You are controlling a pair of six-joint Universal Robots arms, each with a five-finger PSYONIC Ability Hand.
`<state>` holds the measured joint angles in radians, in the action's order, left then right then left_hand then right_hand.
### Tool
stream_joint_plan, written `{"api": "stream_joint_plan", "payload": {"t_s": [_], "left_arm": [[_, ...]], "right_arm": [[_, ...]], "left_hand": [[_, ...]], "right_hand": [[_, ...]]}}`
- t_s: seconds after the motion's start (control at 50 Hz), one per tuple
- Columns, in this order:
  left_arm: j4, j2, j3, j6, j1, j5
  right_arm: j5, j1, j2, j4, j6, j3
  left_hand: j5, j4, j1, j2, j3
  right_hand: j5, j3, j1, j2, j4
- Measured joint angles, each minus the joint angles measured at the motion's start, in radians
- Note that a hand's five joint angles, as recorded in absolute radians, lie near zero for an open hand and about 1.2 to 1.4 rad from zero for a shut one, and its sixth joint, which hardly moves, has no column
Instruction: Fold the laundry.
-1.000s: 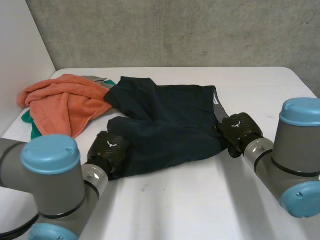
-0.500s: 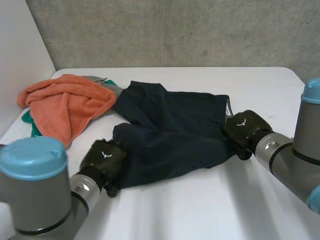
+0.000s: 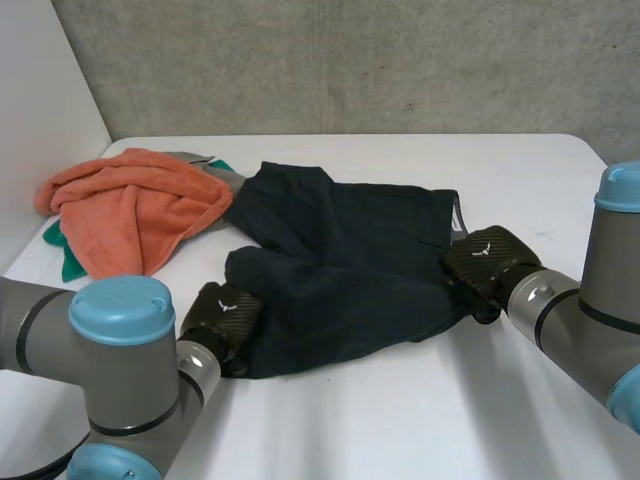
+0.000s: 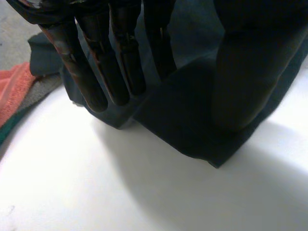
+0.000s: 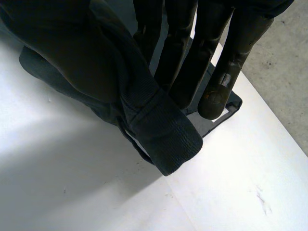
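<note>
Left hand (image 3: 222,316): pinching leg hem of dark shorts (image 3: 350,270)
Right hand (image 3: 485,262): pinching their waistband
Beside: orange towel (image 3: 130,215)

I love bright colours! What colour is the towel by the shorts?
The towel is orange, clearest in the head view.

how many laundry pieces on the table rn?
4: dark shorts mid-table; orange towel beside them; green cloth and grey cloth peeking from under the towel. The pile may hide more.

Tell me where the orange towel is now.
In the head view, the orange towel lies at the far left of the table, beside the dark shorts, with a green cloth under it.
</note>
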<state>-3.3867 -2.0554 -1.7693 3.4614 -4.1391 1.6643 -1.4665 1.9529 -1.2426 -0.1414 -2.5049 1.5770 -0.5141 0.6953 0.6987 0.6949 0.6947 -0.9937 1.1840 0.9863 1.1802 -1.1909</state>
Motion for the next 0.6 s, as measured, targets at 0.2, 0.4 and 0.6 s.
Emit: {"api": "stream_joint_plan", "payload": {"t_s": [0.2,0.4,0.6], "left_arm": [[0.01,-0.002,0.009,0.004,0.001,0.01],[0.055,0.248,-0.045,0.018,0.009,0.022],[0.358,0.482,-0.129,0.186,0.034,0.011]], "right_arm": [[0.0,0.0,-0.001,-0.001,0.0,-0.001],[0.003,-0.002,-0.011,-0.014,0.017,0.003],[0.003,-0.014,-0.077,-0.154,0.251,0.081]], "left_hand": [[-0.474,0.49,0.441,0.489,0.483],[-0.475,0.502,0.441,0.497,0.491],[-0.475,0.502,0.441,0.497,0.491]], "right_hand": [[0.0,0.0,0.0,0.0,0.0],[0.0,0.0,0.0,0.0,0.0],[0.0,0.0,0.0,0.0,0.0]]}}
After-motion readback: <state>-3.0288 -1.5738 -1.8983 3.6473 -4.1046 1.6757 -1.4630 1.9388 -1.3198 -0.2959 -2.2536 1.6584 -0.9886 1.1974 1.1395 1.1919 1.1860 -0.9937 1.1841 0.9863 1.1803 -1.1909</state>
